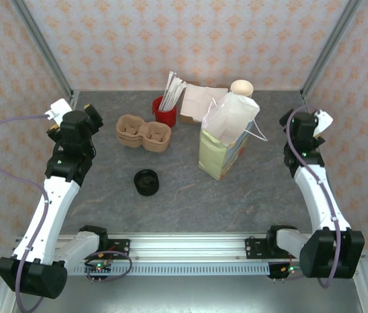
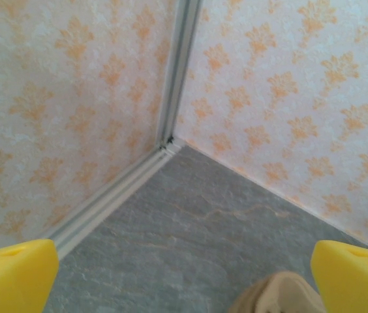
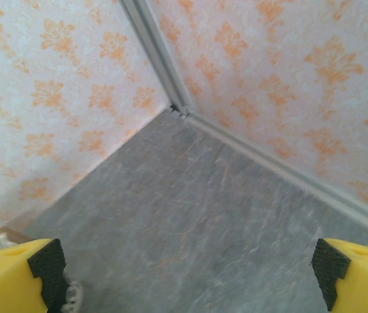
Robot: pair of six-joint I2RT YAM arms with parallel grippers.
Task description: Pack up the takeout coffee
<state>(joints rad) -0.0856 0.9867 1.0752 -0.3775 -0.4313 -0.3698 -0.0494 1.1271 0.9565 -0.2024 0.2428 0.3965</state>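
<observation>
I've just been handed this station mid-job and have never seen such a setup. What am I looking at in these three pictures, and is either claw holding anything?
The wide picture comes from a fixed camera above and behind two white robot arms bolted to the near table edge. Each arm ends in a two-finger claw: the left gripper and the right gripper. The other two pictures come from cameras on the wrists. The yellow blocks at their bottom corners are each claw's own fingers, spread wide and aimed at the back corners. Both claws are open and hold nothing.

On the grey table are a cardboard cup carrier, a red tub of wrapped sticks, a stack of cream cups, a standing paper bag and a small black round object. That last one is probably a stack of black cup lids, though its sides are hard to see.
</observation>
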